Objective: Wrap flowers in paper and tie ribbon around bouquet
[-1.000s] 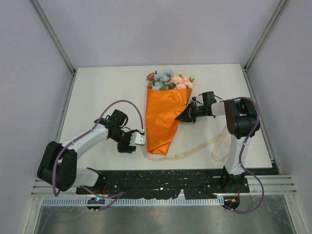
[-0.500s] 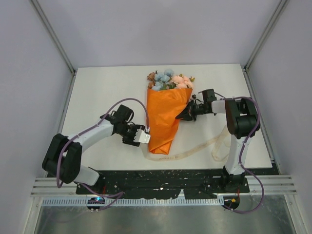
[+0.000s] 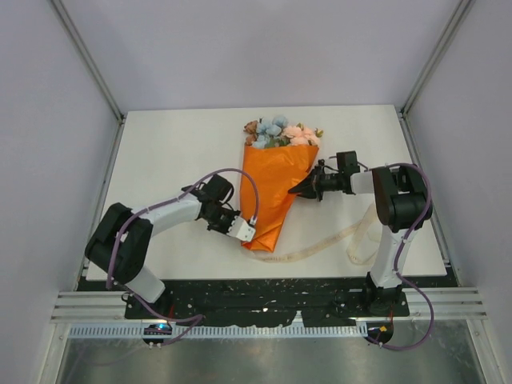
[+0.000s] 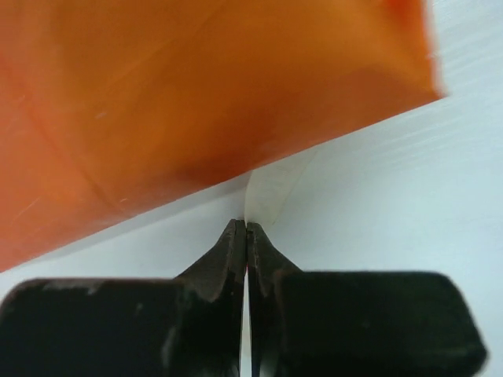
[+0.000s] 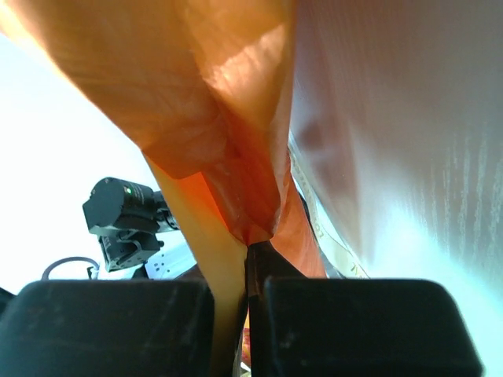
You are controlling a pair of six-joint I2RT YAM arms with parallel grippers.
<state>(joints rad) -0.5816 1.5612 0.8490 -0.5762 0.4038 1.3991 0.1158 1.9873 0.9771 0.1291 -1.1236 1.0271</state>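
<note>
The bouquet lies on the white table with the flowers (image 3: 280, 132) at its far end. The orange paper (image 3: 276, 192) is wrapped round the stems as a cone that points toward me. My right gripper (image 3: 299, 190) is shut on the cone's right edge; its wrist view shows a fold of paper (image 5: 228, 118) pinched at the gripper's (image 5: 255, 245) tips. My left gripper (image 3: 251, 233) sits at the cone's lower left tip. In the left wrist view the gripper (image 4: 247, 226) is shut on the cream ribbon (image 4: 267, 195), which comes out from under the paper (image 4: 196, 94). The ribbon (image 3: 320, 244) trails right from under the cone tip.
The ribbon ends in loose loops (image 3: 362, 240) beside the right arm's base. Grey walls and metal posts close in the table (image 3: 160, 152) on three sides. A black rail (image 3: 264, 292) runs along the near edge. The left arm (image 5: 126, 212) shows in the right wrist view.
My left gripper has slid right to the cone's lower tip and closed on the ribbon. The cone's tip has shifted slightly right. The right gripper has kept its hold.
</note>
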